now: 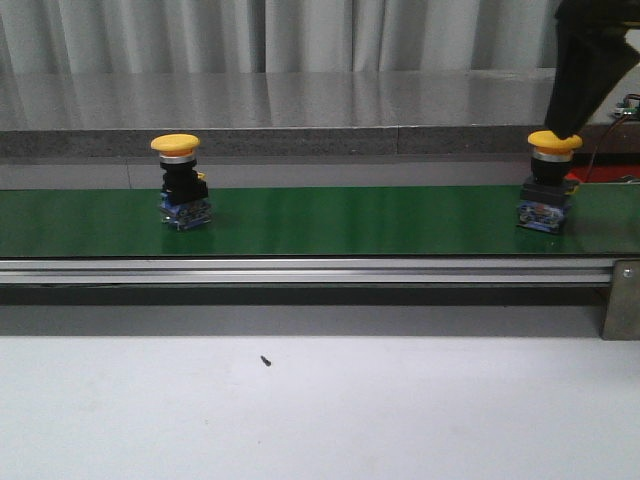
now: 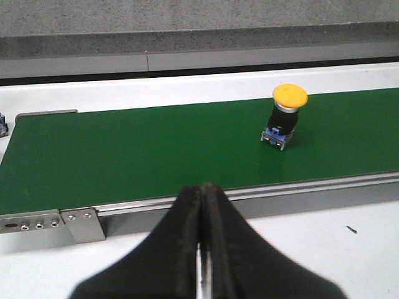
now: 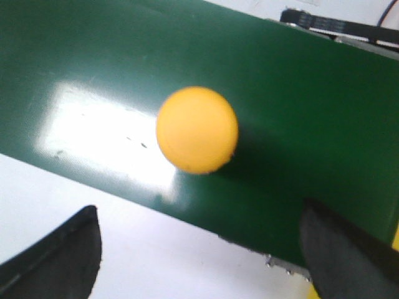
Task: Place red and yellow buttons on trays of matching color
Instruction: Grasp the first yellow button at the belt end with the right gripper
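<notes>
A: Hovering over a yellow button (image 3: pixel 196 129), the right hand (image 3: pixel 199 249) has its fingers (image 3: pixel 56 261) spread wide; the cap sits just beyond them on the green belt (image 3: pixel 75 56).

B: Centre first, then descend straight and close below the cap. The left hand (image 2: pixel 202 249) is pressed together, well short of the other button (image 2: pixel 285 117).

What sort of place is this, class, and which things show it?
Probably a factory-style sorting test cell: a green conveyor belt in a metal frame, industrial yellow push buttons riding on it, and a robot's right gripper open above one.
</notes>
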You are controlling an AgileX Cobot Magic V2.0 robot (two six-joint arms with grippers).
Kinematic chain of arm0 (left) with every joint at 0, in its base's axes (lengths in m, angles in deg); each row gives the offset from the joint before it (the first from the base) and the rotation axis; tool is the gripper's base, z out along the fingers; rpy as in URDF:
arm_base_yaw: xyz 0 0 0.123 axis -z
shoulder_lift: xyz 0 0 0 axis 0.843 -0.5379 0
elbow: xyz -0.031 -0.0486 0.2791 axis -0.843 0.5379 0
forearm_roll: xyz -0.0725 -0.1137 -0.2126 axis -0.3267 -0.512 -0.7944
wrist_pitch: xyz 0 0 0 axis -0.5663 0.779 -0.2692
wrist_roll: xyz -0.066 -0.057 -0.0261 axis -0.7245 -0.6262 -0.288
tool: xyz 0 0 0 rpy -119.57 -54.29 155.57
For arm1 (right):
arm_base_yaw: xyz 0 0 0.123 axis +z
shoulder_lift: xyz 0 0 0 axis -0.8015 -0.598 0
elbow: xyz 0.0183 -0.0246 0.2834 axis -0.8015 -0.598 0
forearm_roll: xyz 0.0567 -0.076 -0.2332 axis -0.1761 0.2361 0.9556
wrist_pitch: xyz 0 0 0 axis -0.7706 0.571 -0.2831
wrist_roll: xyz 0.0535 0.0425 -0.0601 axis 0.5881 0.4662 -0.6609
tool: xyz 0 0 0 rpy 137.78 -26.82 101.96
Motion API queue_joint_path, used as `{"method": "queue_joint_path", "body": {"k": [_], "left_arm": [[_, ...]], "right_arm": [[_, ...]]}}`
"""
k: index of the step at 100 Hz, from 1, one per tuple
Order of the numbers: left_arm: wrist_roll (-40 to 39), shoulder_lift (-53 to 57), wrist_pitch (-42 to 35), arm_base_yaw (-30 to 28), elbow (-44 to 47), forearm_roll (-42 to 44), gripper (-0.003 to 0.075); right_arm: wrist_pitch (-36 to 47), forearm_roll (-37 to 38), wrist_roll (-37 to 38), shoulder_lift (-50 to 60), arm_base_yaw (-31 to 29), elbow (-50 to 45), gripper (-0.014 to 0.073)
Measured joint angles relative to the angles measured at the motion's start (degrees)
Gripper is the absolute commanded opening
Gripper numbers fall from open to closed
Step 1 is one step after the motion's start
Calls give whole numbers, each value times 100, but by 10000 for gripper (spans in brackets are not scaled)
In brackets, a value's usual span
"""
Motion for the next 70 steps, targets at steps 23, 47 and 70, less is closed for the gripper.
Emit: {"method": "queue_joint_path", "body": {"k": [23, 47, 70], "left_arm": [[0, 0, 0, 0, 0, 0, -20], [0, 0, 0, 0, 0, 0, -19], [0, 0, 0, 0, 0, 0, -20]], "right_arm": [[9, 56, -80, -787, -1, 536, 617], [-121, 143, -84, -1234, -11, 624, 225], [-529, 163, -84, -1259, -58, 734, 129]]}}
